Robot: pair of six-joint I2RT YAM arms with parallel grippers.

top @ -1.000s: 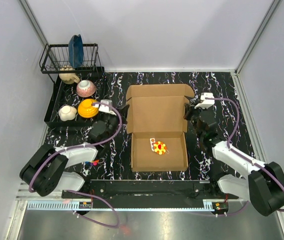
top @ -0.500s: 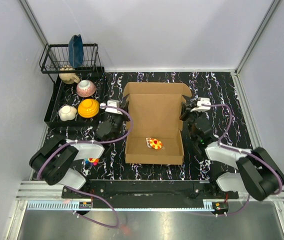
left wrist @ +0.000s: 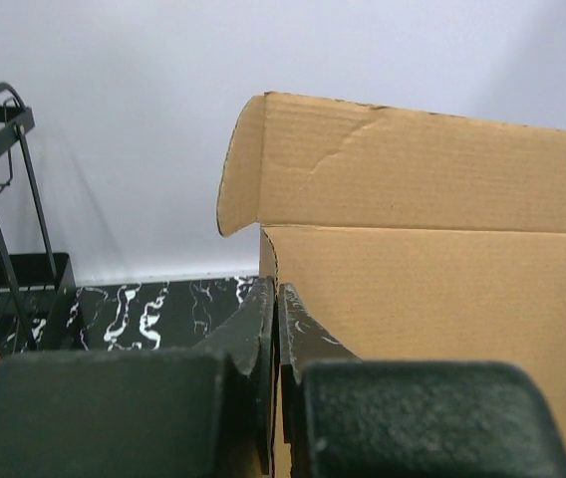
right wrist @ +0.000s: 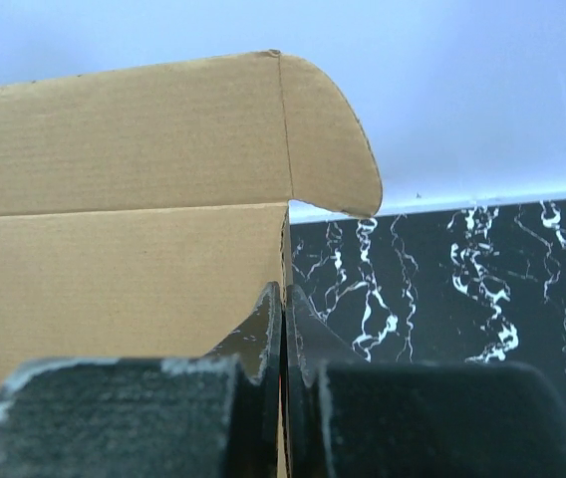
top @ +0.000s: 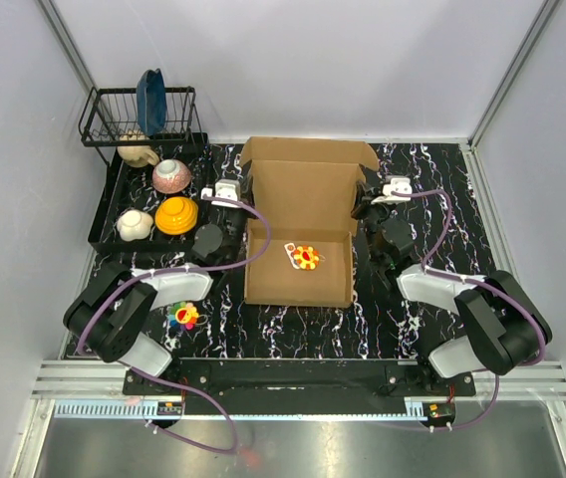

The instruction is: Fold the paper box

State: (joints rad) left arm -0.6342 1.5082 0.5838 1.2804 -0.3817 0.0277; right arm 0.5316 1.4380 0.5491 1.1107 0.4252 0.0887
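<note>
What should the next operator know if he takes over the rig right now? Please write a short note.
Left hand: shut, pinching the left side edge of the paper box.
Right hand: shut, pinching the right side edge.
Box: centred between the arms, with the lid open and standing up at the back. A small colourful item lies inside.
Done: the tray walls appear raised.
Left: probably to bring the lid down and tuck in its flaps.

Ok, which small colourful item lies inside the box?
The red-and-yellow one, on the paper box floor; the multicoloured one lies on the table by the left arm.
</note>
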